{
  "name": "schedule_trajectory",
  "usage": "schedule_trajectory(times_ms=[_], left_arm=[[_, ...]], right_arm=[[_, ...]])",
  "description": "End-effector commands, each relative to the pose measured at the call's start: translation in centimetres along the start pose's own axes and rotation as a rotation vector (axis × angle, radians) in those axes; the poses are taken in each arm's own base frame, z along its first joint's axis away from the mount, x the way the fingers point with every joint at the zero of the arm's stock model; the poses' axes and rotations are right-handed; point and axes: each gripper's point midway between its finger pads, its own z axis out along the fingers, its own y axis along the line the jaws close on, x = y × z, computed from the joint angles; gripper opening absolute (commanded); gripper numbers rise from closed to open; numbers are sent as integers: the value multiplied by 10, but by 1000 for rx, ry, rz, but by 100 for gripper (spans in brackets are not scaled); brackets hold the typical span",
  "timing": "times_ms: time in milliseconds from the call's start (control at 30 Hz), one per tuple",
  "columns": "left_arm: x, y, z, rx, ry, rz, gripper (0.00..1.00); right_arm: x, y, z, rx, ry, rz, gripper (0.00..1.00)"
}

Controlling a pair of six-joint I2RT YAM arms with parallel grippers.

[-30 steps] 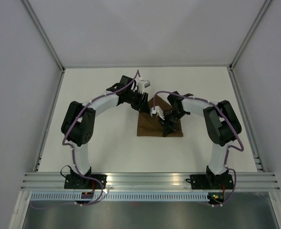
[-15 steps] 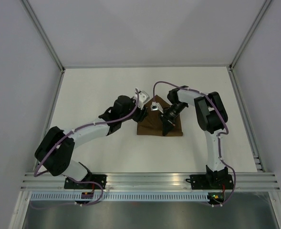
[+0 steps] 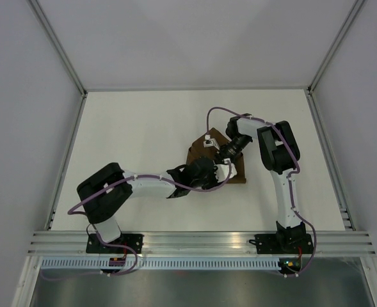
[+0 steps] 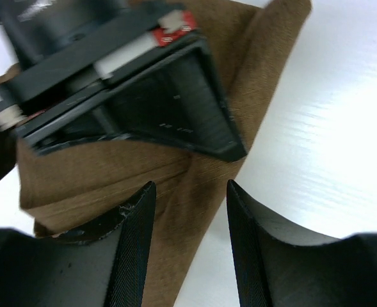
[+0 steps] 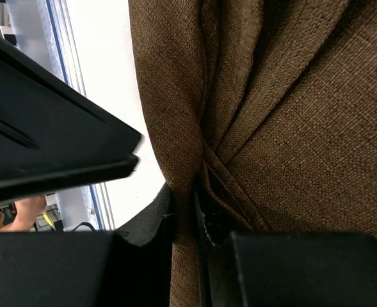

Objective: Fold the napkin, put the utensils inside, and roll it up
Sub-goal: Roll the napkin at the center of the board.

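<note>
On tabletop (image 3: 143, 128) right of centre, napkin (image 3: 196, 155) lies partly folded. Left pincer (image 4: 189, 185) has swung from far side round to near edge and widened; cloth edge sits between its open fingers, not gripped. Right pincer (image 5: 191, 217) still narrow, pinching bunched fold. Likely a regrasp for next fold.

Napkin (image 3: 196, 153): in the top view, middle covered by both arms; in the right wrist view, cut off at the 12 and 3 o'clock edges.
Right end effector (image 5: 191, 217): in the left wrist view, blurred, cut off at 12 o'clock, hiding the napkin beneath.
</note>
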Motion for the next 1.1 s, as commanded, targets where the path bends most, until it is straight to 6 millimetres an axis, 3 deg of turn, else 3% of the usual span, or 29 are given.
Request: schedule_trajectory(times_ms=[0, 300, 500, 767, 1000, 1067], left_arm=[[-14, -3, 13, 10, 3, 121, 54], [16, -14, 37, 58, 91, 147, 54], [35, -22, 41, 114, 134, 102, 49], [53, -41, 43, 282, 197, 23, 17], [71, -57, 37, 465, 280, -91, 4], [71, -60, 35, 514, 282, -128, 3]], right_arm=[[31, -55, 5, 119, 134, -70, 18], [33, -58, 4, 114, 135, -57, 18], [33, -59, 4, 113, 134, -51, 18], [31, -60, 2, 116, 126, -45, 18], [14, -50, -12, 137, 71, -68, 46], [4, -44, -21, 145, 30, -76, 49]])
